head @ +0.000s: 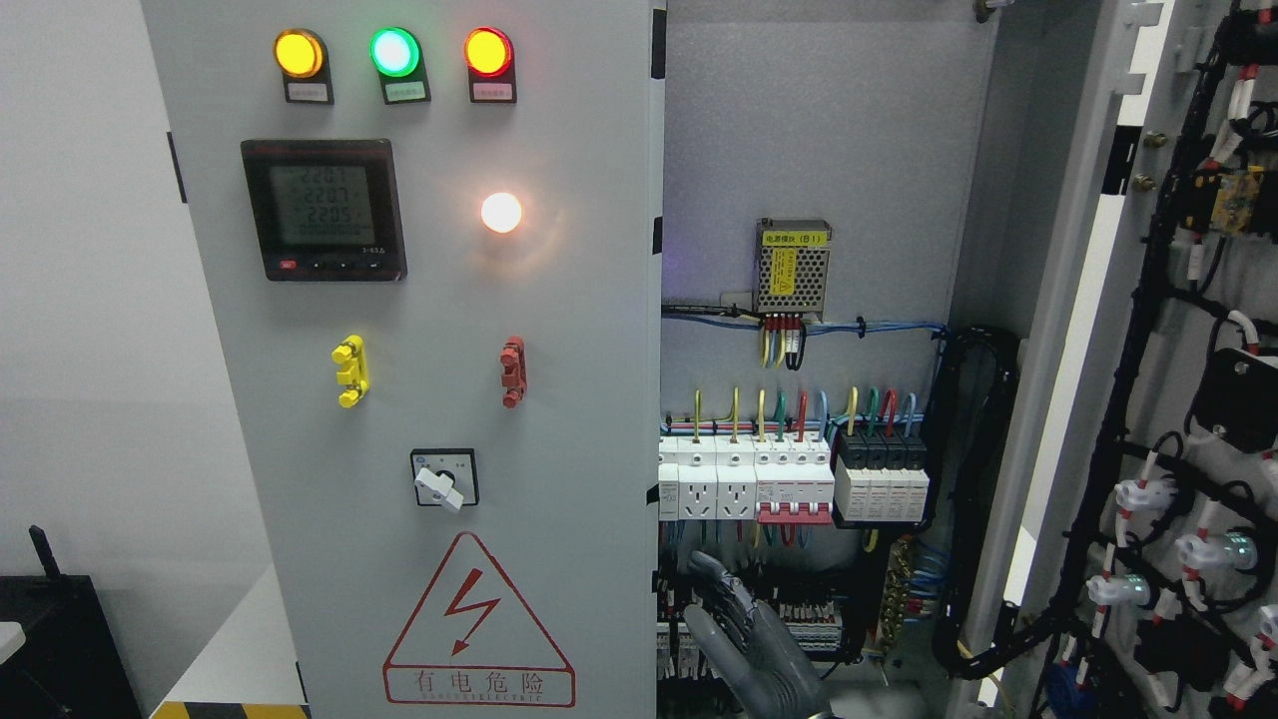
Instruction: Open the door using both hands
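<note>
The grey left door point(559, 419) of the electrical cabinet stands closed, carrying four lit lamps, a meter point(324, 210) and a rotary switch point(445, 481). The right door point(1178, 419) is swung wide open at the picture's right, its wired inner side showing. My right hand point(727, 604) rises from the bottom edge just right of the left door's free edge, in front of the lower terminal rows. Its dark fingers point(711, 571) are stretched out and hold nothing. The left arm is out of view.
Inside the cabinet sit a row of breakers point(789, 484), a meshed power supply point(794, 265) and a thick black cable loom point(983, 499). A black box point(55, 639) stands at the lower left by the white wall.
</note>
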`<act>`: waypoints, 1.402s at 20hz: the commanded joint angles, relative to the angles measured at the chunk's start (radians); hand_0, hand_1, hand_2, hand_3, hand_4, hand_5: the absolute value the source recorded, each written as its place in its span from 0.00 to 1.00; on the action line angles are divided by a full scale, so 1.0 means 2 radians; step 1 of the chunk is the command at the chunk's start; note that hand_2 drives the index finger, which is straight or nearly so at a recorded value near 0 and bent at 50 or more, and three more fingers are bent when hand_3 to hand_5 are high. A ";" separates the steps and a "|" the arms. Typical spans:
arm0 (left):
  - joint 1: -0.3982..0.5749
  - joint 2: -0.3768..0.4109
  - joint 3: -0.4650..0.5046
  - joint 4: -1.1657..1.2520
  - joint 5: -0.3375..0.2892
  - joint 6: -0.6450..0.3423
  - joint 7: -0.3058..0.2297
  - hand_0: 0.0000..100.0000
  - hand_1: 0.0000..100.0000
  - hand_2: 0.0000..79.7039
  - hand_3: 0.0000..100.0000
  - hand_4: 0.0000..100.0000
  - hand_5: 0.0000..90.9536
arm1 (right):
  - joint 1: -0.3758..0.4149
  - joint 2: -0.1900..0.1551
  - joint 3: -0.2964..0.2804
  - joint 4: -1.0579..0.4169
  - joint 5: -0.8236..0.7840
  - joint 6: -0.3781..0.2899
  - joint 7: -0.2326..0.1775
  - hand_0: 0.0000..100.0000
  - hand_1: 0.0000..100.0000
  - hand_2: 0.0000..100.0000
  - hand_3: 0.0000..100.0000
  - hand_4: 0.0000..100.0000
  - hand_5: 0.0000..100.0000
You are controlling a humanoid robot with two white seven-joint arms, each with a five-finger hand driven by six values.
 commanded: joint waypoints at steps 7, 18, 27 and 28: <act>0.000 0.000 0.000 0.011 0.000 0.000 0.000 0.12 0.39 0.00 0.00 0.00 0.00 | -0.009 0.000 0.003 0.006 -0.002 0.001 0.021 0.12 0.39 0.00 0.00 0.00 0.00; 0.000 0.000 0.000 0.011 0.000 0.000 0.000 0.12 0.39 0.00 0.00 0.00 0.00 | -0.008 -0.002 0.008 -0.002 -0.002 0.001 0.036 0.12 0.39 0.00 0.00 0.00 0.00; 0.000 0.000 0.000 0.011 0.000 0.000 0.000 0.12 0.39 0.00 0.00 0.00 0.00 | -0.014 -0.002 0.010 0.001 -0.023 0.014 0.036 0.12 0.39 0.00 0.00 0.00 0.00; 0.000 0.000 0.000 0.011 0.000 0.000 0.000 0.12 0.39 0.00 0.00 0.00 0.00 | -0.015 -0.002 0.010 0.001 -0.022 0.016 0.036 0.12 0.39 0.00 0.00 0.00 0.00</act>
